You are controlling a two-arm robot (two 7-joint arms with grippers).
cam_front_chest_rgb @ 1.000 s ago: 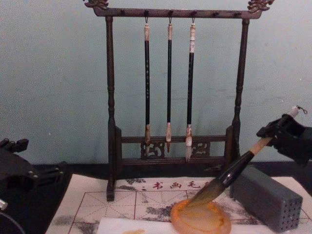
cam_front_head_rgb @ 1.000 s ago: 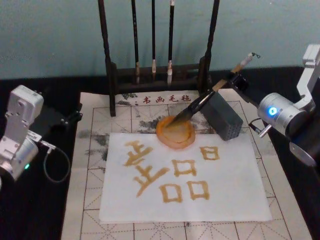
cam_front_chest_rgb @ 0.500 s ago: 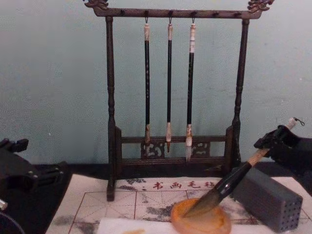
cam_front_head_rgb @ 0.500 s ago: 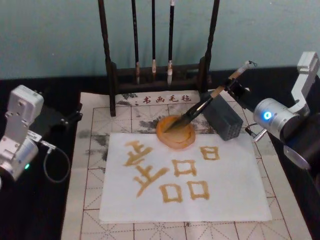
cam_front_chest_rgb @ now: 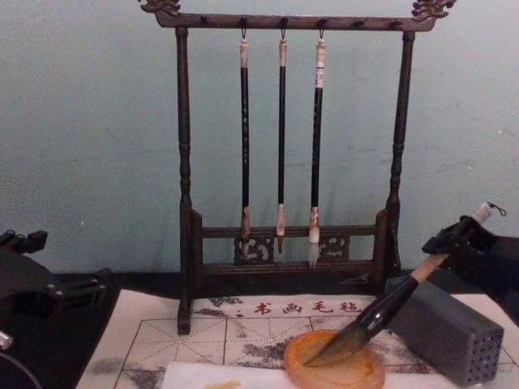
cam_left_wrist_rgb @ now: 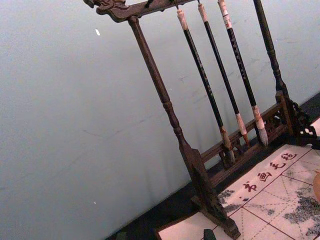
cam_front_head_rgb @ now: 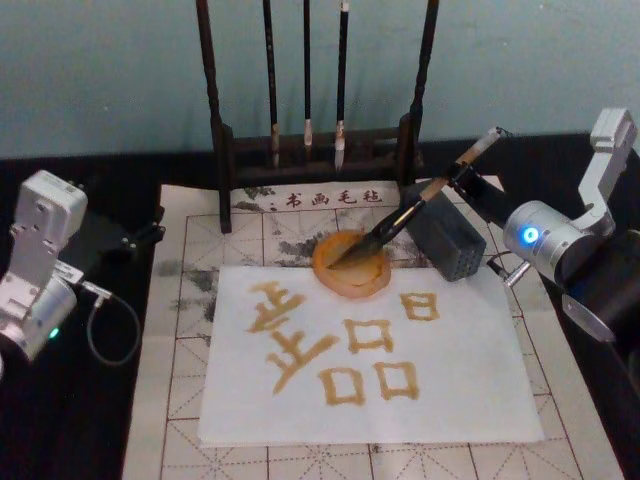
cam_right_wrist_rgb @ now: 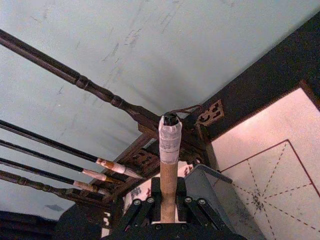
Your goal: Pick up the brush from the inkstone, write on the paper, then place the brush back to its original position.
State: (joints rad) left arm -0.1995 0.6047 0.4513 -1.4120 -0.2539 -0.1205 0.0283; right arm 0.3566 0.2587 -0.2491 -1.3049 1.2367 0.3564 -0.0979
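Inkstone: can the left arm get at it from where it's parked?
Probably yes. The left gripper sits left of the felt, and only flat felt lies between it and the inkstone; but the brush, held by the right gripper, rests in it.

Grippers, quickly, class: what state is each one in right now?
Left gripper: parked at the left, open and empty.
Right gripper: closed on the brush, its tip in the inkstone.
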